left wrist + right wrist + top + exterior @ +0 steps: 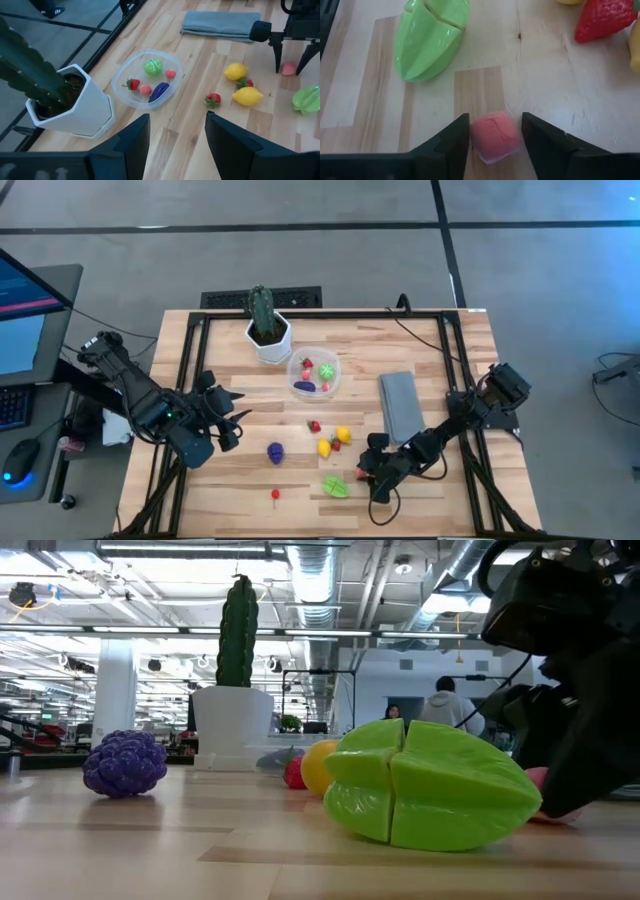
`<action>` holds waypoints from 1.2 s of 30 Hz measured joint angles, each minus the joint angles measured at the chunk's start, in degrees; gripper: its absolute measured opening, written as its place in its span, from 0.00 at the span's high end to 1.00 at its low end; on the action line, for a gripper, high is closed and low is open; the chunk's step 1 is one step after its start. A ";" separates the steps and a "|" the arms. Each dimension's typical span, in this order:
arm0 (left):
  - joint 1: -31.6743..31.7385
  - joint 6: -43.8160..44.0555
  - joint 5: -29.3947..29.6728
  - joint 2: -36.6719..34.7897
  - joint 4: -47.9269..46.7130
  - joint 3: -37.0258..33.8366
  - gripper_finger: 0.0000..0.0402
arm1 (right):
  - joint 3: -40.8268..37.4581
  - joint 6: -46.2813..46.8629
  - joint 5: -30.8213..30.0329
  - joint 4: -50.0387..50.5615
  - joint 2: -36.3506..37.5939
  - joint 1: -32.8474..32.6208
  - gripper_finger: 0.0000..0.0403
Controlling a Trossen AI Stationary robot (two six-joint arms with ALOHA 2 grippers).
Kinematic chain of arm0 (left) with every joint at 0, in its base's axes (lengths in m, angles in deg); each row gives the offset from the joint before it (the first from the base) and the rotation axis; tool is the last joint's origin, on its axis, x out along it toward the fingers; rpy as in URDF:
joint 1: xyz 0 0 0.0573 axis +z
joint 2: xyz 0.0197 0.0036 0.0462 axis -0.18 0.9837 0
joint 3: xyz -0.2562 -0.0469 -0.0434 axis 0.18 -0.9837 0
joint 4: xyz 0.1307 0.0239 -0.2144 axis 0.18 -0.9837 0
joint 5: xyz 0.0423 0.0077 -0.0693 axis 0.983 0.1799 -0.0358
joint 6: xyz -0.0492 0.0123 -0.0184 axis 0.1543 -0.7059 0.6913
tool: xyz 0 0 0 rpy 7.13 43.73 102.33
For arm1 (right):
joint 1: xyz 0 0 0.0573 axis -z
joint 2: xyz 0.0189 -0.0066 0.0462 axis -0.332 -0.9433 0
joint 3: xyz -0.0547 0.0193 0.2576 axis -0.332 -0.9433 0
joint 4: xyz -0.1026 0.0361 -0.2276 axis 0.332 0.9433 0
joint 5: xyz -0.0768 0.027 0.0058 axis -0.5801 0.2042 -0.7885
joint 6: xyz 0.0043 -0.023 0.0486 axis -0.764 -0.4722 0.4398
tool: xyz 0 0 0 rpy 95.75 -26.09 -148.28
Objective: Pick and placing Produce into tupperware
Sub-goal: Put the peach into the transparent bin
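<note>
The right gripper (pixel 491 134) is low over the tabletop (pixel 420 350), close to the near edge. Its two fingers are open just a bit wider than a small pink fruit (pixel 493 136), one on each side. I cannot tell if they touch it yet. It is not squeezed or lifted.

To do this well, I think the fingers should close slowly so the little fruit does not pop out. It looks smooth and round, so it may slip. The gripper should keep it right in the middle, then lift straight up. The green star fruit (pixel 429 39) lies just beside it, so the arm should not bump it.

The clear round tub (pixel 314 373) sits near the far edge, next to the white pot (pixel 270 338) with the cactus (pixel 261 307). It already holds a few pieces, green, red and purple. The pink fruit must travel across to it, over the lemons (pixel 334 441) and strawberries (pixel 314 425).

The left gripper (pixel 175 131) waits by the left side of the tabletop, open and holding nothing. A purple grape bunch (pixel 275 452) and a tiny red piece (pixel 275 494) lie near the near edge too.
</note>
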 joint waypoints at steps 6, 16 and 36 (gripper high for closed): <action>0.00 0.02 0.00 0.00 -0.23 0.00 0.55 | 0.00 0.00 0.17 -0.11 -0.04 0.00 0.60; 0.00 0.02 0.00 0.00 -0.20 0.00 0.55 | 0.00 0.02 0.48 -0.20 -0.07 -0.07 0.59; 0.00 0.24 1.20 0.00 -0.18 0.00 0.55 | -0.10 0.54 1.45 0.53 0.96 0.65 0.61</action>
